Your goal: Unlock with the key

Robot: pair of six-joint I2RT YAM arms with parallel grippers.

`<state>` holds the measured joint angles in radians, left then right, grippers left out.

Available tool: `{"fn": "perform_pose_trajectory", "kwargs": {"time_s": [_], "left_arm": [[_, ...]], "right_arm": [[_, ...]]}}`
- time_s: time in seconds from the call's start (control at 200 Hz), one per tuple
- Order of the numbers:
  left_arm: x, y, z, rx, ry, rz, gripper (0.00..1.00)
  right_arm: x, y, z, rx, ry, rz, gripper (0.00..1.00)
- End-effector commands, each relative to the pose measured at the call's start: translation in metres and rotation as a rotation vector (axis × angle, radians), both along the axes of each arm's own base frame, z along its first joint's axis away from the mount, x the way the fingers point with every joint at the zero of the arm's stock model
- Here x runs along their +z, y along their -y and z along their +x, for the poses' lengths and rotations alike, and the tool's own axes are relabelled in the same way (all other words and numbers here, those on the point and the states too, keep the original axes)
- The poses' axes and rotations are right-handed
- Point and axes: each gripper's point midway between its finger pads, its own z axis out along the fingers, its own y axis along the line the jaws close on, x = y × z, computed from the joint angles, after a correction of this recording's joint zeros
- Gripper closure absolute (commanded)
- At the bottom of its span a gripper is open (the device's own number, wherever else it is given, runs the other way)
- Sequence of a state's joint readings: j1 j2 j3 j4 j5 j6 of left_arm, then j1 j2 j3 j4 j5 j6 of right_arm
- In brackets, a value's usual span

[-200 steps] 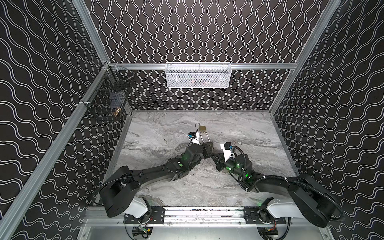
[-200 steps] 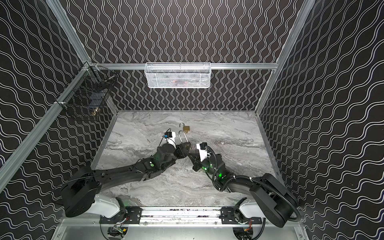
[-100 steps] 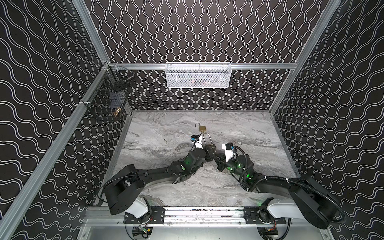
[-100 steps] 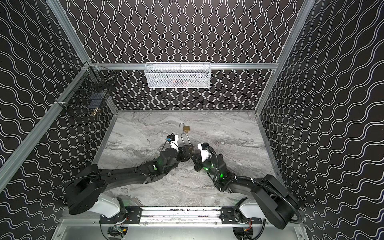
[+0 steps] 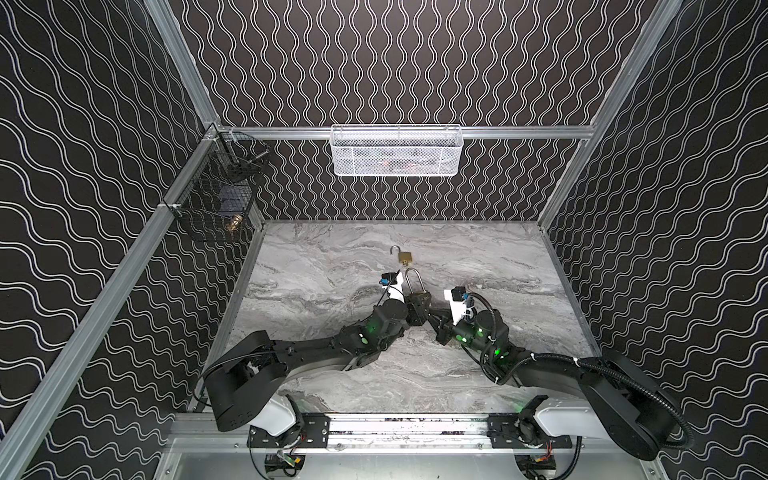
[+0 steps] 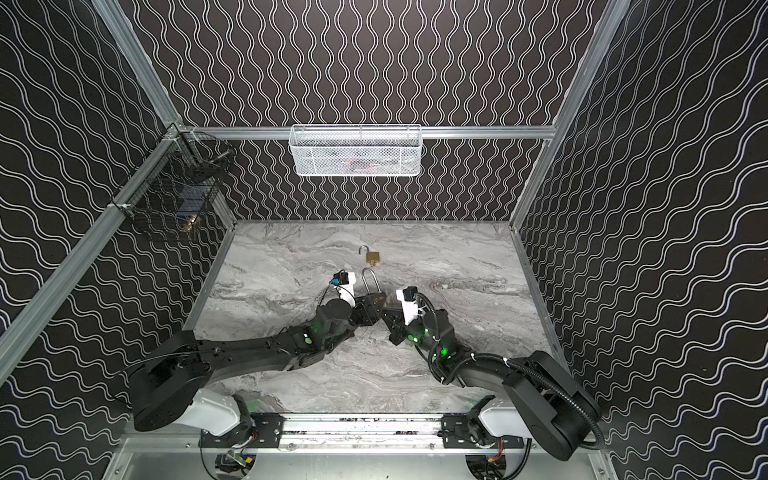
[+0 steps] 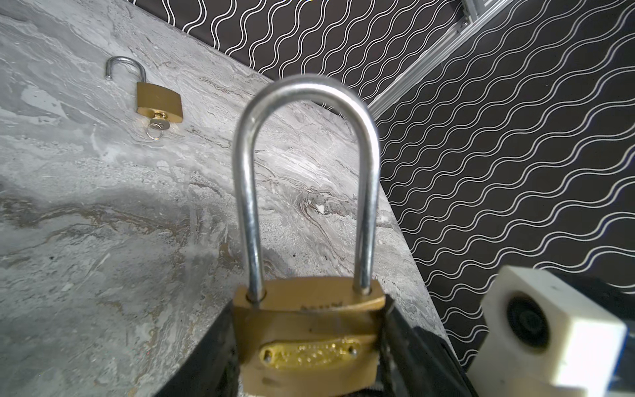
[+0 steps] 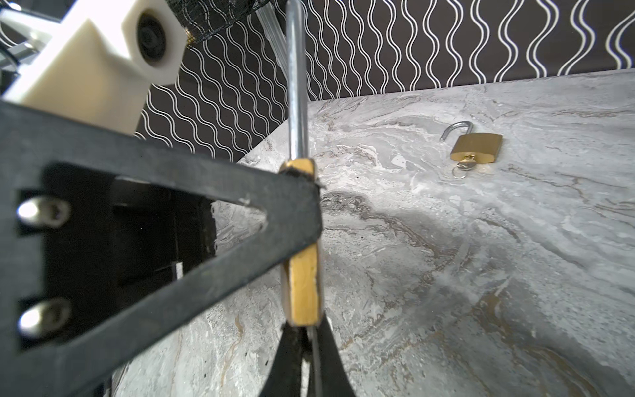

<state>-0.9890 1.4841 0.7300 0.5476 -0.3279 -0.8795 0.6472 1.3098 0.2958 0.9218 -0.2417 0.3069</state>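
A brass padlock (image 5: 417, 302) (image 6: 372, 304) with a long steel shackle stands upright above the marble table. My left gripper (image 5: 415, 311) (image 7: 309, 330) is shut on its body (image 7: 309, 343), one finger on each side. In the right wrist view the padlock (image 8: 302, 288) shows edge-on. My right gripper (image 5: 432, 321) (image 8: 304, 338) is right under its bottom end, shut on the key (image 8: 313, 348), a thin metal strip between the fingers. The keyhole and the key's tip are hidden.
A second, small brass padlock (image 5: 406, 257) (image 7: 158, 103) lies further back on the table (image 5: 498, 270), shackle open, its own key (image 7: 158, 125) in it. A white mesh basket (image 5: 395, 151) hangs on the back rail, a black wire basket (image 5: 220, 208) on the left wall.
My left arm has hardly moved the held padlock, which was already at the right gripper. The right gripper has hardly moved.
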Motion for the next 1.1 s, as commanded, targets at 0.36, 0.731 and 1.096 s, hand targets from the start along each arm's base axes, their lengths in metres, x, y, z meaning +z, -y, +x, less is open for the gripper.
{"fn": "perform_pose_trajectory", "kwargs": {"time_s": [0.36, 0.731, 1.096], "left_arm": [[0.022, -0.001, -0.012, -0.126, 0.15, -0.086, 1.0], [0.03, -0.01, -0.011, -0.134, 0.178, -0.125, 1.0], [0.034, -0.047, 0.011, -0.05, 0.128, 0.043, 1.0]], "right_arm": [[0.045, -0.017, -0.032, 0.284, 0.078, 0.246, 1.0], [0.055, -0.01, -0.038, 0.342, 0.09, 0.323, 1.0], [0.038, 0.004, -0.011, 0.152, 0.09, 0.176, 0.5]]}}
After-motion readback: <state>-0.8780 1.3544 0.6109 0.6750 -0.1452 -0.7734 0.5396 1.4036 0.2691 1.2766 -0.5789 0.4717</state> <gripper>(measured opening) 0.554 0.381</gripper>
